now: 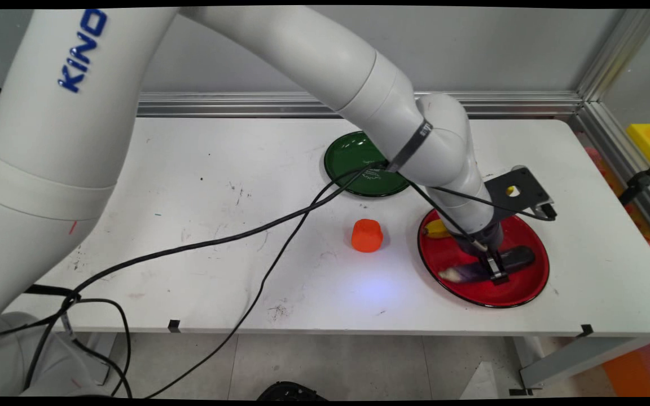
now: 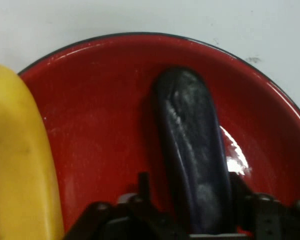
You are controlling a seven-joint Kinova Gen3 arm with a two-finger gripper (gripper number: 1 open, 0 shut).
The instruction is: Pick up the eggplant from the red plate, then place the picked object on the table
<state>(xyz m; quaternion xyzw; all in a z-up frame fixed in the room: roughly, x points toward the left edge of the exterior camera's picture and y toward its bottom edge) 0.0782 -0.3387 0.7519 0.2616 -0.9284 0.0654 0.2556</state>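
Red glossy round plate [image 1: 534, 282] sits at the table's right, near side. On it lies a dark purple eggplant [image 1: 514, 260], elongated, pale at one end, with a yellow banana [image 2: 17, 165] beside it. Black two-finger gripper [image 1: 493, 269] straddles the eggplant's middle, one finger on each side; whether the fingers press its skin or stand slightly off, cannot tell. Judgement: eggplant looks light, smooth and likely slippery, probably firm; mid-body across the narrow width is the sensible hold. Orange plastic cup-like piece [image 1: 367, 234] and green round plate [image 1: 353, 155] stand apart on the white table [image 1: 189, 186].
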